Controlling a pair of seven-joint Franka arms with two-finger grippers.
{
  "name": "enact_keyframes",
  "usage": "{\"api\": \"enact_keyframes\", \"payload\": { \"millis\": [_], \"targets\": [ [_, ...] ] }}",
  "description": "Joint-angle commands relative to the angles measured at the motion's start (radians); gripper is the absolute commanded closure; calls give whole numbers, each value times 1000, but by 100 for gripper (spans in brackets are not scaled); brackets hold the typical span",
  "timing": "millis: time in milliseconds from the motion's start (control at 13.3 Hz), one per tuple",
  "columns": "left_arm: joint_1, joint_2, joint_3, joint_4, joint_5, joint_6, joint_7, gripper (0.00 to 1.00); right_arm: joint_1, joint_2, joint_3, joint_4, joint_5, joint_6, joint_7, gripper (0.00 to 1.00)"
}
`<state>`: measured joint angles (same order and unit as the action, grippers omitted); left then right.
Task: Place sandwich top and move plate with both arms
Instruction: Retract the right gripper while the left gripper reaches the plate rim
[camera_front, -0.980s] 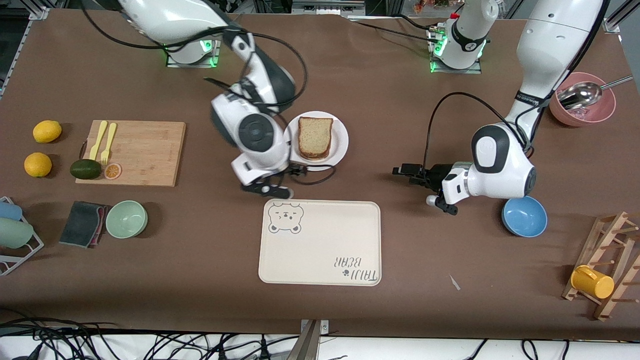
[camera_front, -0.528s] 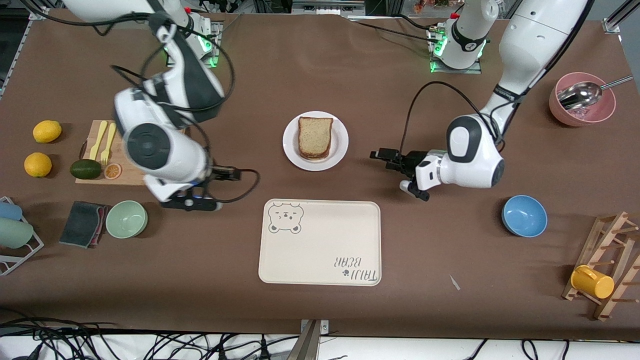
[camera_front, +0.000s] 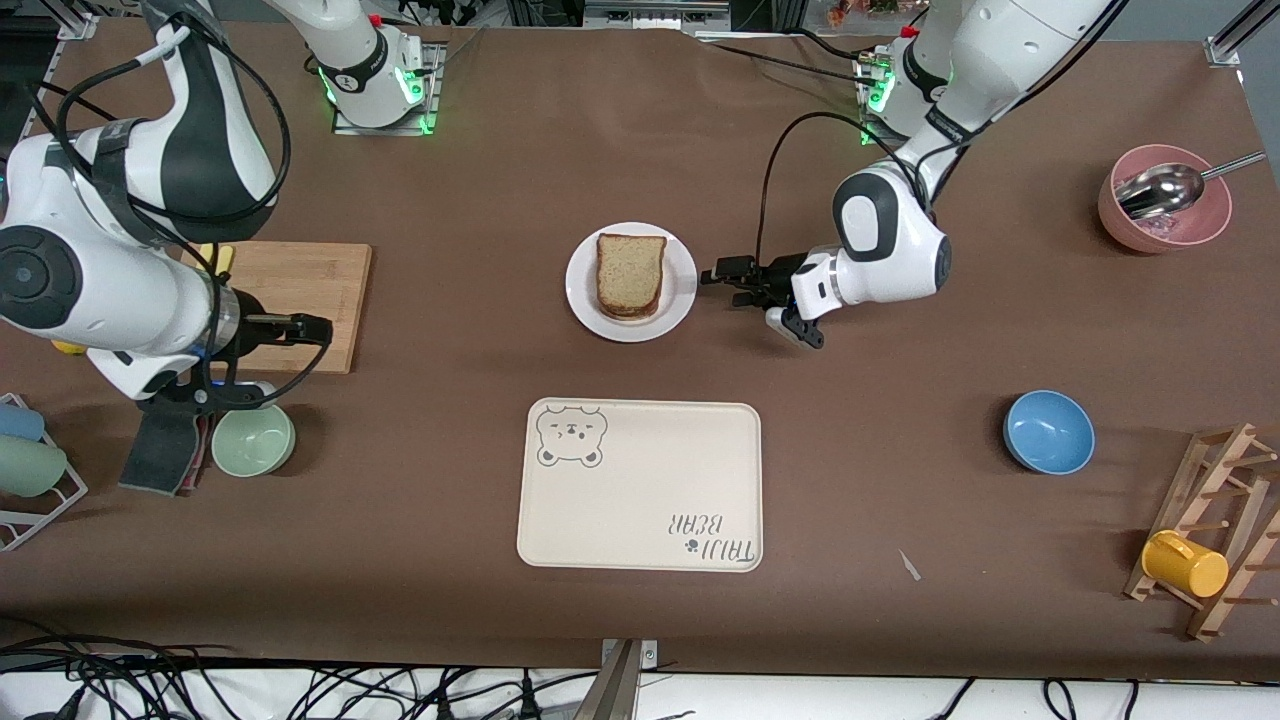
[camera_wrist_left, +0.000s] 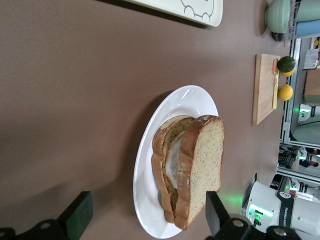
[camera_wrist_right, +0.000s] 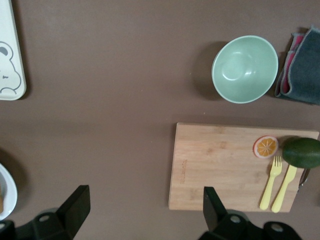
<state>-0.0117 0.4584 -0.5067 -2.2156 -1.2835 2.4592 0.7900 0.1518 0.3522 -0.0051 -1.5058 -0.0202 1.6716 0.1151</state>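
Since the sandwich top (camera_front: 630, 273) already lies on the egg slice on the plate (camera_front: 679, 290), mid-table toward the bases' edge, farther from the camera than the cream tray (camera_front: 640, 520) lettered "TAIJI BEAR", the step in hand looks like the two-armed plate move. Left gripper (camera_front: 722, 280) hangs just beside the plate's rim, jaws spread and empty; next it must take that rim. Right gripper (camera_front: 310, 328) is moving away from the plate, over the cutting board (camera_front: 300, 290), jaws spread and empty, and needs to come to the plate.

The black two-finger left gripper (camera_front: 722, 282) is low, fingers (camera_wrist_left: 214, 214) wide apart; the black right gripper (camera_front: 318, 328) is high, open too.
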Motion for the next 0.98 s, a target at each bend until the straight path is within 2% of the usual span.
{"api": "enact_keyframes", "payload": {
  "millis": [0, 75, 226, 377, 528, 603, 754, 904],
  "targets": [
    [-11, 8, -4, -12, -97, 29, 95, 1, -41, -194, -9, -312, 29, 204, -26, 0],
    [-11, 12, -4, -15, -100, 30, 95, 3, -78, -250, -3, -399, 29, 262, -52, 0],
    [-16, 17, -4, -21, -103, 62, 95, 4, -136, -320, 0, -423, 28, 252, -116, 0],
    [-72, 29, -4, -19, -164, 130, 95, 11, -201, -351, 22, -393, 28, 199, -118, 0],
    [-93, 45, -4, -15, -213, 152, 103, 10, -237, -375, 19, -372, 57, 194, -111, 0],
    [-94, 57, -4, -9, -236, 152, 110, 10, -238, -383, 19, -337, 57, 139, -112, 0],
    [-108, 66, -4, -6, -279, 152, 179, 10, -236, -381, 20, -224, 52, -63, -112, 0],
    [-111, 81, -4, -4, -338, 152, 257, 10, -228, -377, 17, -188, 46, -62, -114, 0]
  ]
}}
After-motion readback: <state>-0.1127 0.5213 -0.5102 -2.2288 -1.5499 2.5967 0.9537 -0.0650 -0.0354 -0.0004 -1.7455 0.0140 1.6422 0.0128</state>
